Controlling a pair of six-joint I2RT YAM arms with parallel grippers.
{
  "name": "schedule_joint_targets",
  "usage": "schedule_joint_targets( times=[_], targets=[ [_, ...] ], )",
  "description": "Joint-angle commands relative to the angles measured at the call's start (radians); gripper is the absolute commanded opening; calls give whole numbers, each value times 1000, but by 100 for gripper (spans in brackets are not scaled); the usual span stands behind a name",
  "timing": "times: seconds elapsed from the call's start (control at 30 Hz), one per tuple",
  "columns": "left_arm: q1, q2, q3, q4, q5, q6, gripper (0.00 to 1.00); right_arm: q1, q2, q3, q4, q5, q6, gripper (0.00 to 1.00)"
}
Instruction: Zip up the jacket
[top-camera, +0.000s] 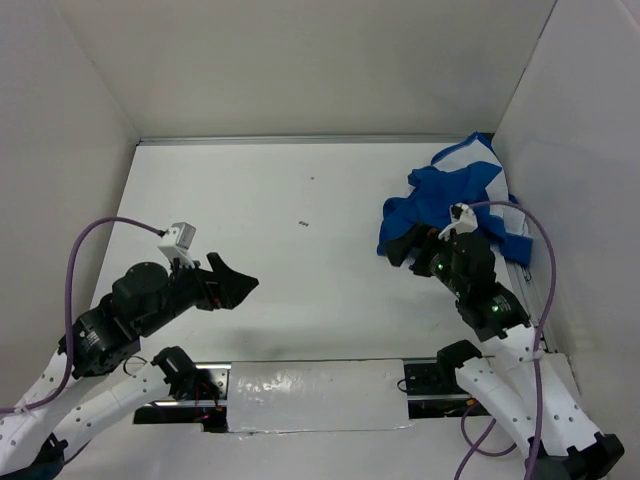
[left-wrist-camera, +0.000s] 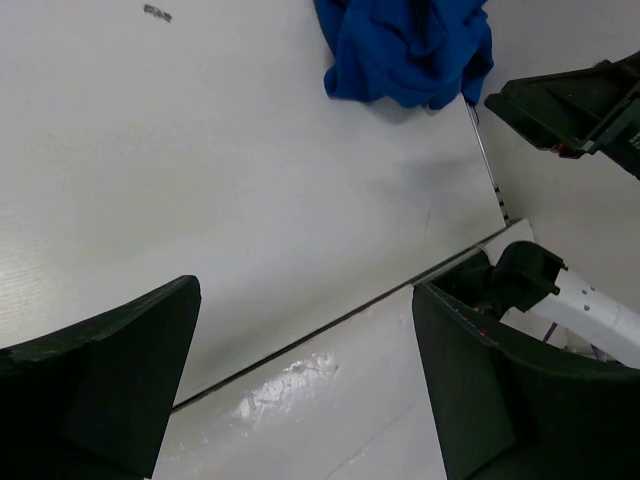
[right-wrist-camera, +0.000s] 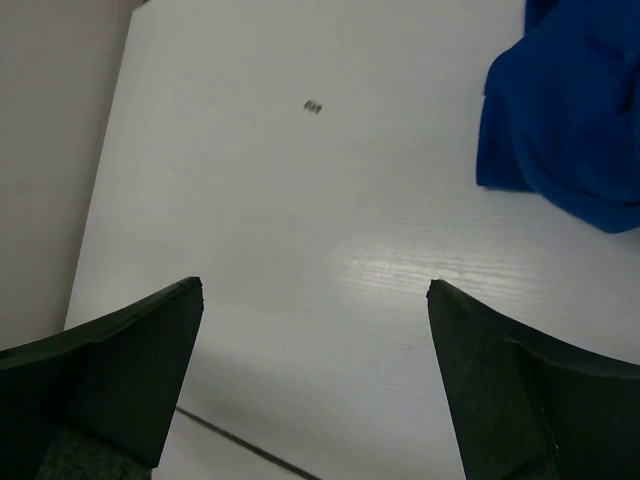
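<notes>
Blue jacket (top-camera: 432, 200) bunched in far-right desk (top-camera: 300, 180) corner; left end effector (top-camera: 235, 280) wide open, empty, well apart; right end effector (top-camera: 408, 248) wide open, empty, just beside jacket; dark speck (top-camera: 303, 225) mid-desk.

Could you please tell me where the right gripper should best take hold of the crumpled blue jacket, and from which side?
Probably the rounded blue fold at the jacket's near-left edge, approached from the table's open middle. The jacket lies bunched in the far right corner against the wall, but that side is free, and the open right gripper sits just beside it.
</notes>
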Motion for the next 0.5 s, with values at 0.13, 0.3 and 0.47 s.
schedule_joint_targets(
  times=[0.13,0.3,0.47],
  targets=[
    [-3,14,-11,45,-170,-35,99,-50,292,362,-171,471,73,100],
    [-2,74,-19,41,-231,-44,99,-266,546,545,-204,478,43,100],
    [28,168,-10,66,-241,-35,99,-450,903,700,-191,329,-5,100]
  ],
)
